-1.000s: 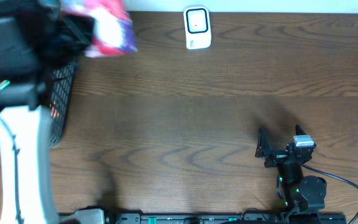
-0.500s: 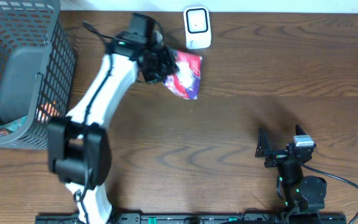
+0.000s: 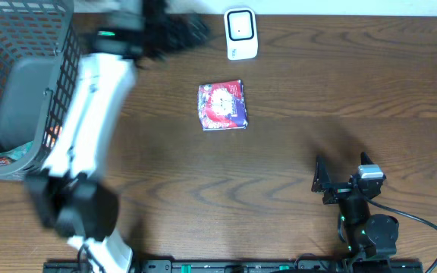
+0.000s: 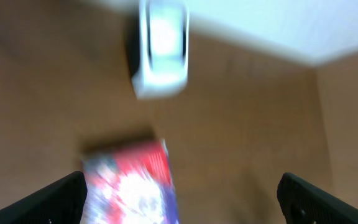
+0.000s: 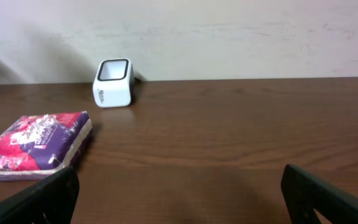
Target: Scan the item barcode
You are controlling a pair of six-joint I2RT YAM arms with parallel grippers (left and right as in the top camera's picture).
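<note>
The item, a red and purple packet [image 3: 222, 105], lies flat on the wooden table a little in front of the white barcode scanner [image 3: 241, 33]. My left gripper [image 3: 179, 29] is blurred near the table's far edge, left of the scanner and apart from the packet. In the left wrist view its fingers stand wide apart and open [image 4: 180, 202], with the packet [image 4: 132, 186] below them and the scanner [image 4: 162, 50] ahead. My right gripper [image 3: 342, 170] rests open at the front right; its camera sees the packet [image 5: 36, 146] and the scanner [image 5: 112, 82] from afar. No barcode shows.
A grey mesh basket [image 3: 70, 83] stands at the far left with some items inside. My white left arm [image 3: 89, 114] stretches from the front left edge across the table beside it. A pale wall [image 5: 229, 31] rises behind the table.
The left arm swung the packet over from the basket, opened and let it go. The packet now lies on the table, and the gripper has pulled back toward the far left. The right arm is still.
</note>
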